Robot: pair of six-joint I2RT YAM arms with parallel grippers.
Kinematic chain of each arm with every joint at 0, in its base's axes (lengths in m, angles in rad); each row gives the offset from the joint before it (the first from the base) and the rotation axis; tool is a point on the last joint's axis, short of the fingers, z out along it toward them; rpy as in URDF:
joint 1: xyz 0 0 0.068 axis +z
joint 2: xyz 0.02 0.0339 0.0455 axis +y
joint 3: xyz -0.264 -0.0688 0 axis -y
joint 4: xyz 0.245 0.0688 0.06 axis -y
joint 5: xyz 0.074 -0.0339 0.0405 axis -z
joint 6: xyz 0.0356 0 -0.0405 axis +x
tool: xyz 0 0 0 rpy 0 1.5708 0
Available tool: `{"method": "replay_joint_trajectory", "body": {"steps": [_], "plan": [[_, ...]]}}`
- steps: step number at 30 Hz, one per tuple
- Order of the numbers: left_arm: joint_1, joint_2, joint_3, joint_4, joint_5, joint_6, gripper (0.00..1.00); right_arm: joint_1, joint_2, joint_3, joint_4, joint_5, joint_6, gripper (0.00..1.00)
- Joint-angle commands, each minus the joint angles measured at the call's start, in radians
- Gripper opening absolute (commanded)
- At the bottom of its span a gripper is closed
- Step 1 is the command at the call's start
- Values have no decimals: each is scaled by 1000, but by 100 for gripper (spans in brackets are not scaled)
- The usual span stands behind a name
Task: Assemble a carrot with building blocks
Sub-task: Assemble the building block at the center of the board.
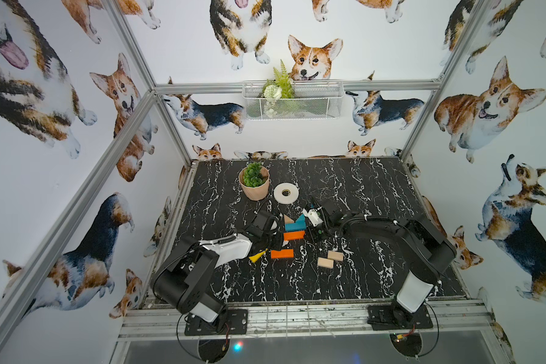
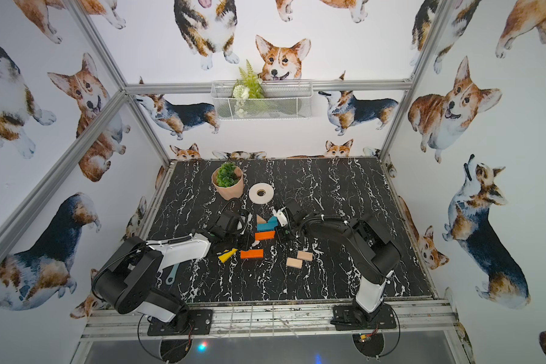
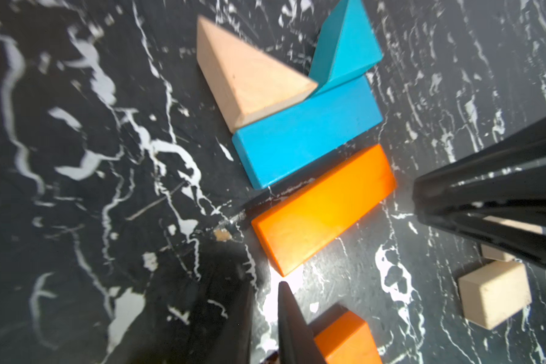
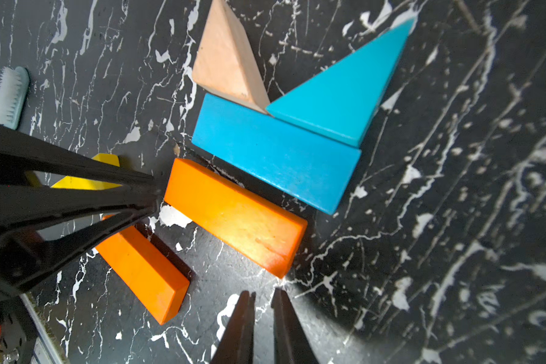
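Observation:
The carrot's leafy end lies flat mid-table: a wood triangle [image 1: 287,218] and a teal triangle [image 1: 302,216] rest against a teal bar [image 1: 295,226]. An orange bar [image 1: 293,235] lies just beside the teal bar, slightly askew, with a thin gap between them [image 4: 234,214]. My left gripper [image 3: 265,299] is shut and empty, tips at one end of that orange bar. My right gripper [image 4: 264,296] is shut and empty at the opposite end. A second orange bar [image 1: 281,253], a yellow block [image 1: 258,256] and two plain-wood rectangles [image 1: 335,255] [image 1: 325,262] lie loose nearer the front.
A potted green plant [image 1: 254,186] and a white tape roll [image 1: 286,193] stand behind the blocks. A pale teal brush [image 4: 8,94] lies on the table's left side, partly under the left arm. A wire basket [image 1: 292,101] hangs on the back wall.

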Motion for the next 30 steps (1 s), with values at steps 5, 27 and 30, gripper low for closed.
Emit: {"method": "replay_joint_trajectory", "body": {"steps": [5,27,30], "plan": [[-1,23,18,19,2,-6,11,-3,24,18,-12,9,-6,10],[-1,76,53,26,11,-3,12,-17,71,51,-50,0,-1,10],[-2,81,60,22,8,1,12,-17,69,49,-51,0,-1,9]]}}
